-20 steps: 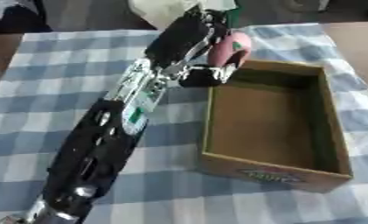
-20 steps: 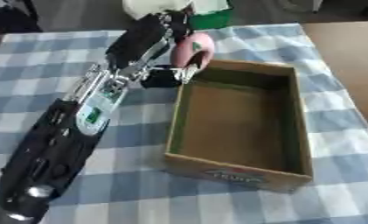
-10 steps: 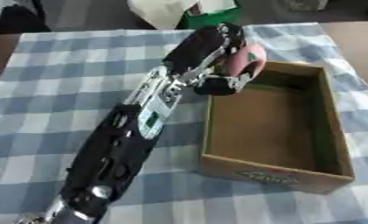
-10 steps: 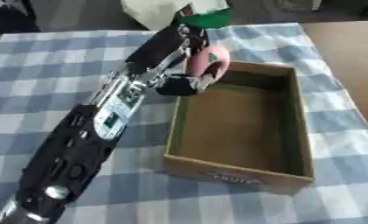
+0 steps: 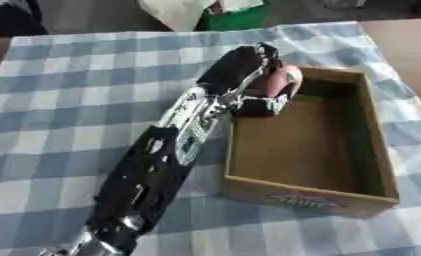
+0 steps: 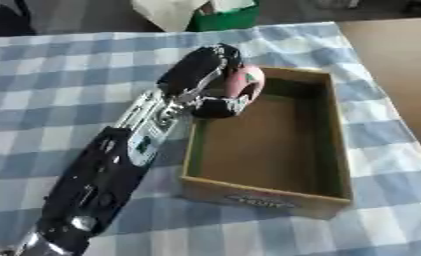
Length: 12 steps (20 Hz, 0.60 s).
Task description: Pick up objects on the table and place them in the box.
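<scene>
My left arm reaches up the middle of the view from the lower left. Its hand [image 5: 246,75] is curled round a pink rounded object [image 5: 282,84] with a small green mark, and holds it over the far left corner of the cardboard box [image 5: 371,150]. The thumb [image 5: 259,106] wraps under the object. The box is brown, open at the top, and shows nothing lying inside it. My right hand shows in neither view.
A blue and white checked cloth [image 5: 73,100] covers the table. At the far edge stand a green container [image 5: 235,14] and a white bag [image 5: 174,10]. Bare brown tabletop [image 5: 406,45] shows at the right.
My left hand has carried the pink object to the right and a little nearer, from beside the box's far left corner to over that corner. The view has also shifted.
</scene>
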Each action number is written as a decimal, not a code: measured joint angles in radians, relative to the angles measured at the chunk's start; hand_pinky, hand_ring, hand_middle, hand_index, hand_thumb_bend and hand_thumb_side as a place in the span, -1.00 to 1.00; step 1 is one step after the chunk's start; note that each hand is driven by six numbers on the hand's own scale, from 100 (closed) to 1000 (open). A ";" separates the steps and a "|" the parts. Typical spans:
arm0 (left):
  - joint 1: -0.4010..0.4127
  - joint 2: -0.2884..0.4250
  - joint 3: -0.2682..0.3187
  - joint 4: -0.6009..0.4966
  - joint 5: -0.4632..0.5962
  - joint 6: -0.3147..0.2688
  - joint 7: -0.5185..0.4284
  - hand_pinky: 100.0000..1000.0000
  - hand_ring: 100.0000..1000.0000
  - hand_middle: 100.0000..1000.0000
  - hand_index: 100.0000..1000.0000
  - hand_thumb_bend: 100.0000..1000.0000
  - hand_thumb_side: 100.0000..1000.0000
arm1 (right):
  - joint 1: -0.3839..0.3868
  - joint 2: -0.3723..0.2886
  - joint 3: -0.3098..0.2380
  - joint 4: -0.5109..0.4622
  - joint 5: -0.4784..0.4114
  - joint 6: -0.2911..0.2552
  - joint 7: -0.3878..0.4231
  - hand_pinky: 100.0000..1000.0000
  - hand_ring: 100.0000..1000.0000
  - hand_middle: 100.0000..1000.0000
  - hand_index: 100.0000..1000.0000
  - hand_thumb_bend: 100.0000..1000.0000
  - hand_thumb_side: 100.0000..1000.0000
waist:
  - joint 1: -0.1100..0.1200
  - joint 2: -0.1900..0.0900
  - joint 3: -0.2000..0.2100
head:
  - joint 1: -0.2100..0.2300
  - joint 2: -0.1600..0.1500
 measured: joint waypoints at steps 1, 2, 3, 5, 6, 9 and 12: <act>0.000 -0.003 0.000 0.007 -0.009 -0.008 -0.004 -0.55 -0.18 -0.07 -0.18 -1.00 -0.47 | -0.004 0.000 0.001 0.000 -0.005 0.003 0.005 0.64 0.67 0.32 0.80 -1.00 1.00 | 0.002 0.001 -0.003 | 0.002 0.000; 0.001 -0.007 -0.002 0.012 -0.023 -0.017 -0.007 -0.54 -0.16 -0.06 -0.16 -1.00 -0.47 | -0.007 0.000 0.003 0.000 -0.010 0.006 0.010 0.64 0.67 0.32 0.80 -1.00 1.00 | 0.004 0.002 -0.006 | 0.003 -0.001; 0.001 -0.008 -0.003 0.012 -0.039 -0.025 -0.009 -0.54 -0.15 -0.04 -0.15 -1.00 -0.45 | -0.011 0.000 0.006 0.000 -0.014 0.010 0.015 0.65 0.67 0.32 0.80 -1.00 1.00 | 0.005 0.003 -0.008 | 0.003 -0.002; 0.000 -0.008 -0.006 0.012 -0.079 -0.042 -0.017 -0.51 -0.10 0.02 -0.11 -1.00 -0.42 | -0.013 0.000 0.006 0.000 -0.018 0.019 0.023 0.65 0.67 0.32 0.80 -1.00 1.00 | 0.007 0.004 -0.009 | 0.004 -0.003; -0.001 -0.009 -0.008 0.012 -0.100 -0.052 -0.026 -0.53 -0.08 0.04 -0.09 -1.00 -0.41 | -0.016 0.000 0.006 0.000 -0.019 0.022 0.026 0.65 0.68 0.32 0.80 -1.00 1.00 | 0.007 0.005 -0.010 | 0.005 -0.003; -0.003 -0.015 -0.011 0.011 -0.156 -0.087 -0.075 -0.47 0.05 0.14 0.07 -1.00 -0.36 | -0.021 0.001 0.009 0.000 -0.019 0.034 0.035 0.66 0.68 0.32 0.80 -1.00 1.00 | 0.008 0.005 -0.011 | 0.007 -0.003; -0.010 -0.016 -0.016 0.010 -0.205 -0.130 -0.153 -0.40 0.17 0.26 0.21 -1.00 -0.30 | -0.023 0.004 0.012 0.000 -0.019 0.044 0.037 0.65 0.68 0.32 0.80 -1.00 1.00 | 0.009 0.005 -0.011 | 0.007 -0.003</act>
